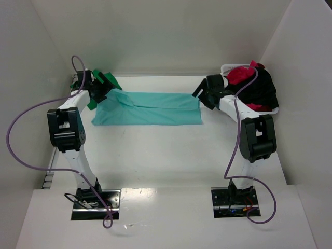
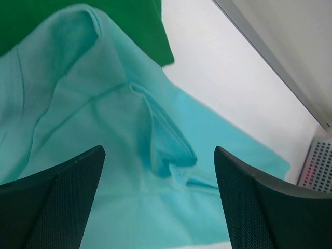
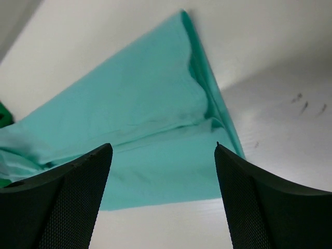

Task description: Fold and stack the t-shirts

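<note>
A light teal t-shirt (image 1: 150,108) lies folded into a long band across the back of the table, rumpled at its left end (image 2: 129,135). A dark green t-shirt (image 1: 104,83) lies behind that left end, partly under the left arm. My left gripper (image 1: 104,92) hovers open just above the rumpled teal end (image 2: 158,155), holding nothing. My right gripper (image 1: 203,96) stands open over the right end of the teal shirt (image 3: 155,119), empty. Red and black t-shirts (image 1: 254,85) fill the basket at the back right.
A white plastic basket (image 1: 274,110) stands at the back right, behind the right arm. White walls close in the table on the left, back and right. A metal rail (image 2: 280,67) runs along the left wall's foot.
</note>
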Controlling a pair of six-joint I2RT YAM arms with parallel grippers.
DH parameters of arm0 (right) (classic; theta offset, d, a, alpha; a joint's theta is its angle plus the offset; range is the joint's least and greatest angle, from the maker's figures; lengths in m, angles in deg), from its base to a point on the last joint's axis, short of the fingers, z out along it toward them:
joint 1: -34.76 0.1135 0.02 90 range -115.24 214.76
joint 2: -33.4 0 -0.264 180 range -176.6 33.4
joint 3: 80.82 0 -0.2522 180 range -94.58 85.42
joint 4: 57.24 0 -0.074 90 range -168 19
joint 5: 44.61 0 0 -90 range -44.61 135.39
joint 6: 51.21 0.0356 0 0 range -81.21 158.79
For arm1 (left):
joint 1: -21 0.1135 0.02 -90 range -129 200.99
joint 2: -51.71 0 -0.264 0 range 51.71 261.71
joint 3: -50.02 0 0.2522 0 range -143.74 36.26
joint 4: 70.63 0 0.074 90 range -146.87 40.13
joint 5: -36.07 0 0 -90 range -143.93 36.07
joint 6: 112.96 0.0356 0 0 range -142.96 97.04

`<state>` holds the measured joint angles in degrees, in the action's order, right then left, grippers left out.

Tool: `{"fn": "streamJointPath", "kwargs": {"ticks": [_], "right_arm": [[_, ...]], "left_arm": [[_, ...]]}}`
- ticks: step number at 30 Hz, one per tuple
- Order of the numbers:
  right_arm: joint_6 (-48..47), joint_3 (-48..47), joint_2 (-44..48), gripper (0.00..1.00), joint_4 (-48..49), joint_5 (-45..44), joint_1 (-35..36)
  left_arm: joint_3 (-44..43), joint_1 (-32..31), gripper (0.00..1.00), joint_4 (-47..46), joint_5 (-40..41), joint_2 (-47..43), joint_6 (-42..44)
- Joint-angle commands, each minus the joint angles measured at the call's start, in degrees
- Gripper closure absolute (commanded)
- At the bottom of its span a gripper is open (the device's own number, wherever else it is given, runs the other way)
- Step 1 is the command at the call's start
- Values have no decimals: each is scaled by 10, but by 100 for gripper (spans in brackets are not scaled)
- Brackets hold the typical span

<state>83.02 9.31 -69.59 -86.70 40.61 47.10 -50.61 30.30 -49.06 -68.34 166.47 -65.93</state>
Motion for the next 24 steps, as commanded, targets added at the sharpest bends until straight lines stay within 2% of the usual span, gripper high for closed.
{"fn": "streamJointPath", "kwargs": {"ticks": [1,4,6,7,12,14,19,24], "right_arm": [[-151,-145,-52,0,5,93,-4],[-266,-236,-101,0,-29,146,-4],[-329,-278,-122,0,-71,146,1],[-400,-302,-134,0,-77,153,6],[-643,-324,-155,0,-143,129,52],[-727,-296,-162,0,-151,101,82],[-756,-204,-162,0,-119,133,112],[-779,-168,-177,0,-81,97,128]], "left_arm": [[45,4,0,20,20,-72,32],[51,4,0,42,38,-98,32],[62,4,0,42,39,-117,32],[68,4,0,42,39,-123,32],[84,4,0,42,9,-146,32],[82,4,0,48,-6,-144,39],[67,4,0,60,-36,-134,47],[61,9,0,65,-41,-134,53]]}}
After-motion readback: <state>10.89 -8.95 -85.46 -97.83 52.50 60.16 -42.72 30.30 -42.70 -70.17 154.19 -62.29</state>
